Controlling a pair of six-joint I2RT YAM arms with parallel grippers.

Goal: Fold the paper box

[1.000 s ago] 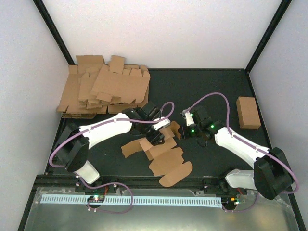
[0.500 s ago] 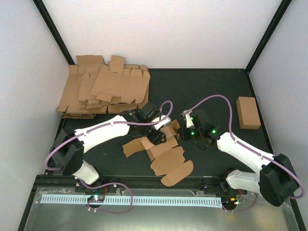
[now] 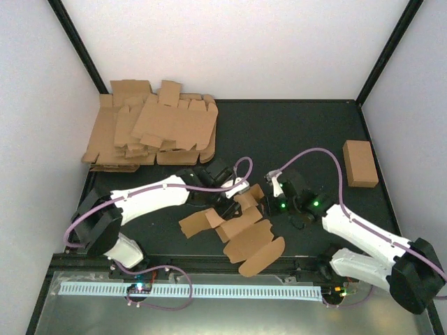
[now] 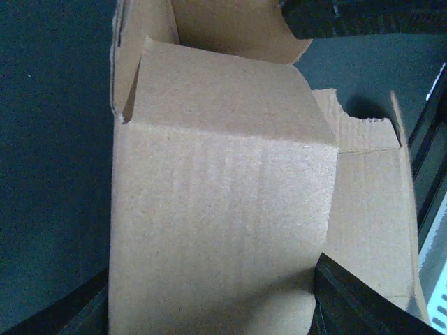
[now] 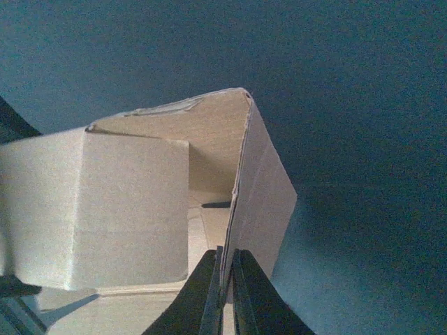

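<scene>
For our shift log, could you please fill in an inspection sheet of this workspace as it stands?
Surface: black table, matte.
Job's things: paper box, partly raised, flaps spread flat toward the near edge.
Clutter: heap of flat blanks back left; closed carton back right.
Grippers: right gripper pinched on a box wall; left gripper straddles a panel, grip unclear.
Cables: purple cables loop over both arms.
Surroundings: white walls, black frame posts, metal shelf in front.
</scene>
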